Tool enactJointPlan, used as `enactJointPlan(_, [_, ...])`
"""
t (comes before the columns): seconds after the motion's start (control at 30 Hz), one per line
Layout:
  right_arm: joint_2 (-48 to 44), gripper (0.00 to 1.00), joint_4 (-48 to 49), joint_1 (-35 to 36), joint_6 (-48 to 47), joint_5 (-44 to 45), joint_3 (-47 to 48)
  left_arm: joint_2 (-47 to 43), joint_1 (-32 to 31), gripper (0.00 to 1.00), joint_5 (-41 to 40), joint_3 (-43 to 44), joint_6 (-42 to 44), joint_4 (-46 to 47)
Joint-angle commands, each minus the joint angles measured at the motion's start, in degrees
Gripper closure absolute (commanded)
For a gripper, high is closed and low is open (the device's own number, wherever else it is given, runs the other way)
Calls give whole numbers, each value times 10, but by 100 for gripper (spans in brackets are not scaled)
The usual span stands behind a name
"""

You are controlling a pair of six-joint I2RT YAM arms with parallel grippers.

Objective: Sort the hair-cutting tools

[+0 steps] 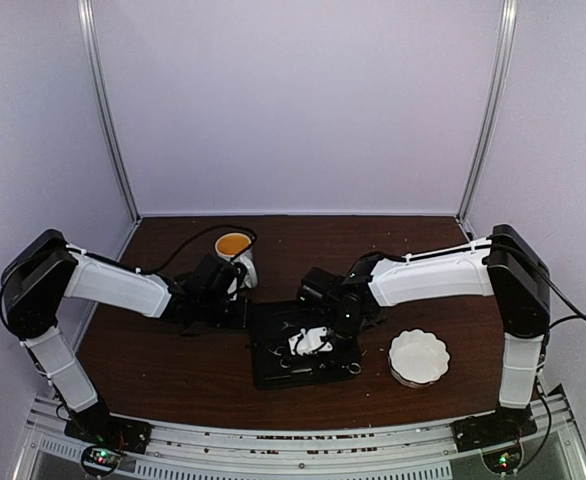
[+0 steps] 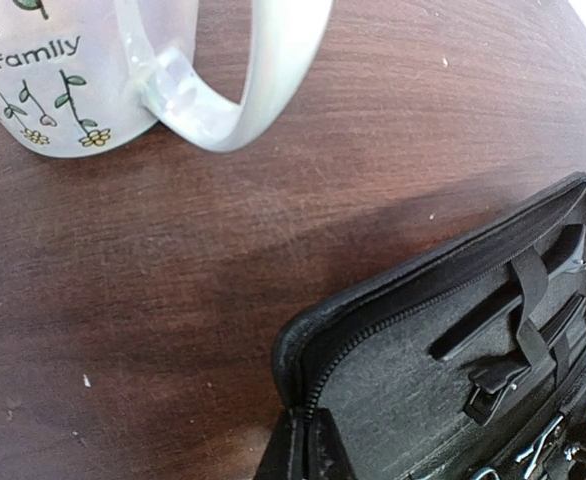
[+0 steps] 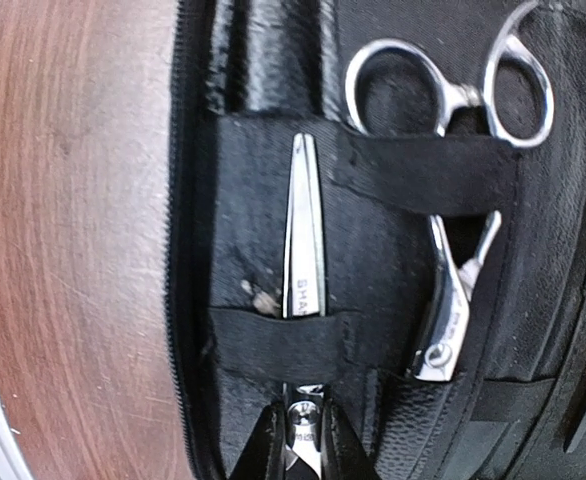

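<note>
Right end effector [image 3: 301, 448] first: from its wrist camera I see both fingers pressed against the sides of the first scissors [image 3: 304, 230], clenched on the metal just below the lower elastic strap [image 3: 263, 345]. That pair lies closed and passes under this strap, its pointed tip reaching level with the upper strap [image 3: 423, 170], inside the open black zip case [image 3: 233, 200]. Just beside it, in the same half, are the second scissors [image 3: 451, 300]. Their shank is under the upper strap, the ring handles are free above it, and the blades are hidden in a pocket below the pivot. The zip edge runs along the brown tabletop [image 3: 73, 250].

Left end effector [image 2: 301, 450] is clenched, fingers together, at the near corner of the case; I cannot tell whether it pinches any of the rim. From that wrist I see a black clip-like piece [image 2: 491, 385] held under a strap in the case lining. Beyond the case the white patterned mug [image 2: 53, 90] stands upright, apart from it. Overhead, a white scalloped dish [image 1: 418, 357] sits on the tabletop right of the case.
</note>
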Motion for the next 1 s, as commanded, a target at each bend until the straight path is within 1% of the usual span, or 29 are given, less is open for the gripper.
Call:
enactJointPlan(0.0, [4,92,-7,16,-12,-21,-4,-23,-1,100,-20,-12,-5,11])
enactJointPlan(0.17, [-6,93,-2,20,-13,-21,-15,-24,-1,100,-23,-11,-3,7])
enactJointPlan(0.4, [15,92,-7,35,4,-42,23,-24,-1,100,-23,-11,-2,4])
enactJointPlan(0.57, [24,92,-3,41,18,-65,29,-26,-1,100,-23,-12,-2,0])
enactJointPlan(0.7, [6,86,10,41,31,-59,11,-26,-1,100,-25,-13,-1,-1])
enactJointPlan(0.77, [-9,80,12,36,34,-47,2,-27,-1,100,-24,-12,2,-2])
enactJointPlan(0.83, [-31,71,17,28,39,-40,-14,-27,-1,100,-22,-12,3,-2])
enactJointPlan(0.87, [-44,68,16,21,40,-40,-21,-27,-1,100,-21,-11,4,-2])
enactJointPlan(0.97, [-74,67,1,7,39,-43,-33,-27,-1,100,-19,-12,8,-3])
